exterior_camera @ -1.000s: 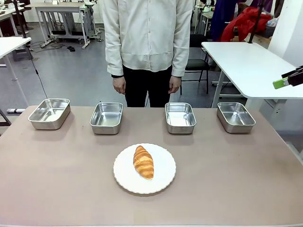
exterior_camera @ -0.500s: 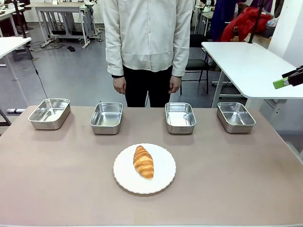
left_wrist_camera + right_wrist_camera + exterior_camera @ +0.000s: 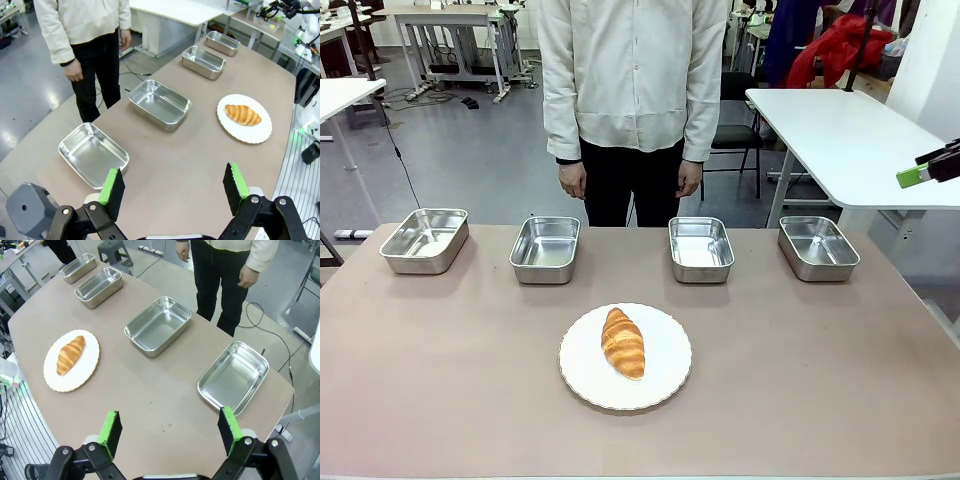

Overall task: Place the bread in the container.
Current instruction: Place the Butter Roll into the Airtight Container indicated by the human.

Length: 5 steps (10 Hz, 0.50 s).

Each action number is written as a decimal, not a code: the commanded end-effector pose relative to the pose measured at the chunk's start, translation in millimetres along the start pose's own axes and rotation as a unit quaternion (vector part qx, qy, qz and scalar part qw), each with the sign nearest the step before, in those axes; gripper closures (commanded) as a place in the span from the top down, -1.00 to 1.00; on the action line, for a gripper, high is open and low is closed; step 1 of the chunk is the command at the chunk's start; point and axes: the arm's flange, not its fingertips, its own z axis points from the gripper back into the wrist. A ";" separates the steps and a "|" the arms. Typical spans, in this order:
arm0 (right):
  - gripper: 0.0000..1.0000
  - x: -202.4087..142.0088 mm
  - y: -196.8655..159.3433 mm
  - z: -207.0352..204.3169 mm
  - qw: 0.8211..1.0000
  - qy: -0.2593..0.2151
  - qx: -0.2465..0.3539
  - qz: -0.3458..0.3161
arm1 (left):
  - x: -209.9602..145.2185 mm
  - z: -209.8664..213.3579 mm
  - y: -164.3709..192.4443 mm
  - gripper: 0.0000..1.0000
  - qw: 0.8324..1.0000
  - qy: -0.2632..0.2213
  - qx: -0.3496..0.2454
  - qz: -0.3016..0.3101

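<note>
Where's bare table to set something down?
Free: wide bare table left and right of the white plate, and the near strip in front of it. Crowded: far edge, four steel trays in a row; plate holds the croissant.

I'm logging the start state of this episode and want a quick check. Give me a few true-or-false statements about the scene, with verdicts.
1. The bread lies on the plate. True.
2. Four trays stand in a row beyond the plate. True.
3. The left gripper is shut on the bread. False: it is open and holds nothing.
4. The right gripper touches the plate. False: it is open and well apart from it.
5. The person's hands hold a tray. False: they hang empty at the person's sides.
</note>
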 end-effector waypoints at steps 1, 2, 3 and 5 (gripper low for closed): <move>1.00 -1.4 -0.8 -0.9 1.000 -0.008 0.006 0.004 | 0.1 0.0 -1.4 1.00 1.000 -0.003 -0.002 -0.006; 1.00 -1.4 -0.8 -0.9 1.000 -0.008 0.006 0.004 | 0.1 0.0 -1.4 1.00 1.000 -0.003 -0.002 -0.006; 1.00 -1.4 -0.8 -0.9 1.000 -0.008 0.006 0.004 | 0.1 0.0 -1.4 1.00 1.000 -0.003 -0.002 -0.006; 1.00 -1.4 -0.8 -0.9 1.000 -0.008 0.006 0.004 | 0.1 0.0 -1.4 1.00 1.000 -0.003 -0.002 -0.006</move>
